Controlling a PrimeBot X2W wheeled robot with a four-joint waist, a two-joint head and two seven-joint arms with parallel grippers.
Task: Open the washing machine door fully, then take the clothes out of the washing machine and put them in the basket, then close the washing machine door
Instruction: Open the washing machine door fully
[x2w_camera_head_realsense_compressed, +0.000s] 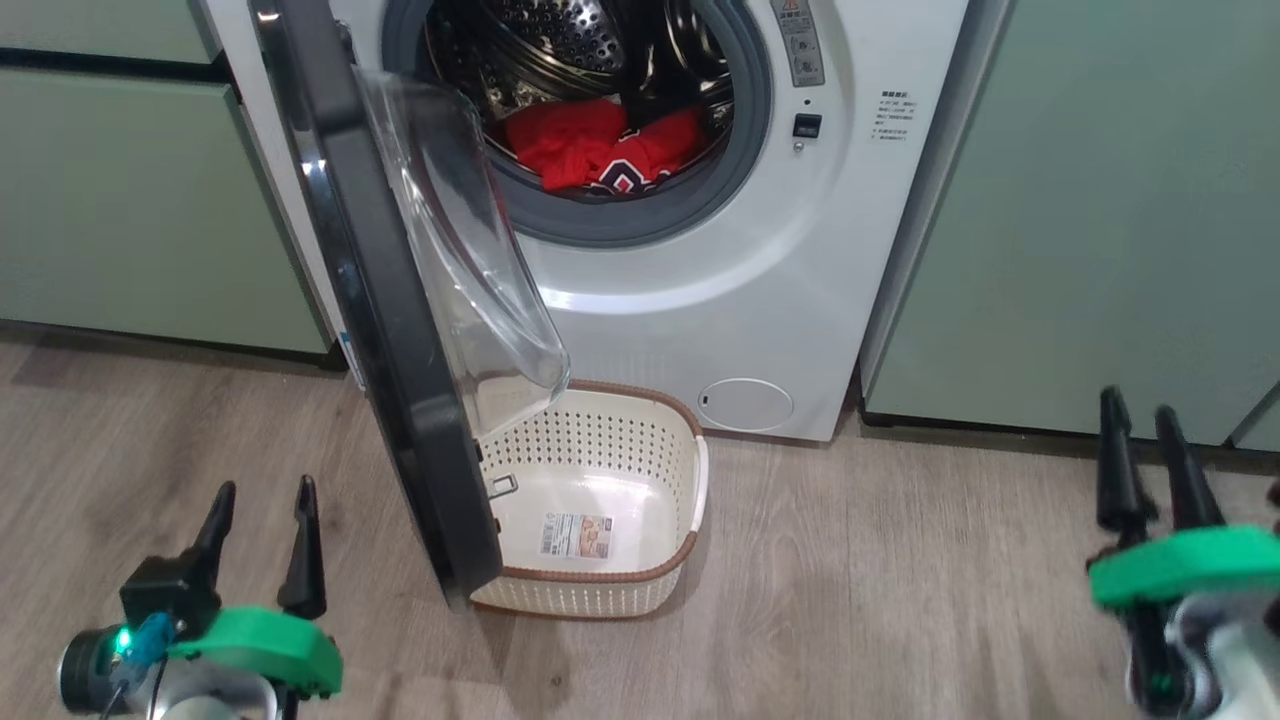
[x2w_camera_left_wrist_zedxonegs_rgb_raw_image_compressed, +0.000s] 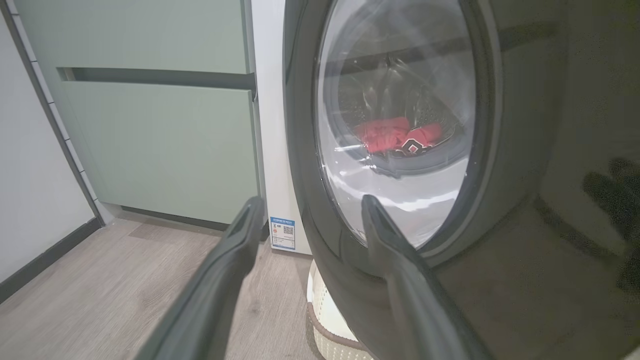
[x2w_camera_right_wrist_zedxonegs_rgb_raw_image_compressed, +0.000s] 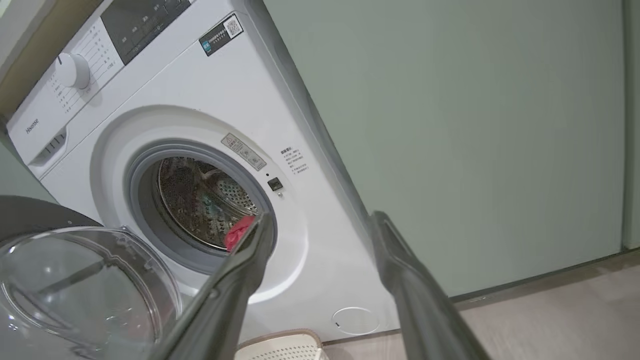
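The left pincer (x2w_camera_head_realsense_compressed: 266, 485) and right pincer (x2w_camera_head_realsense_compressed: 1138, 402) stand spread wide, empty. Ahead of the right pincer, the washing machine (x2w_camera_right_wrist_zedxonegs_rgb_raw_image_compressed: 165, 90) reads "Hisense". A QR label (x2w_camera_left_wrist_zedxonegs_rgb_raw_image_compressed: 282, 233) shows between the left pincer's fingers.

Pale green left cabinet (x2w_camera_head_realsense_compressed: 130, 200), dark horizontal gap (x2w_camera_left_wrist_zedxonegs_rgb_raw_image_compressed: 160, 78) between upper and lower fronts; plain green right cabinet (x2w_camera_head_realsense_compressed: 1100, 200); grey wood-look plank floor (x2w_camera_head_realsense_compressed: 850, 600); white wall (x2w_camera_left_wrist_zedxonegs_rgb_raw_image_compressed: 30, 175) with dark skirting (x2w_camera_left_wrist_zedxonegs_rgb_raw_image_compressed: 45, 260) far left
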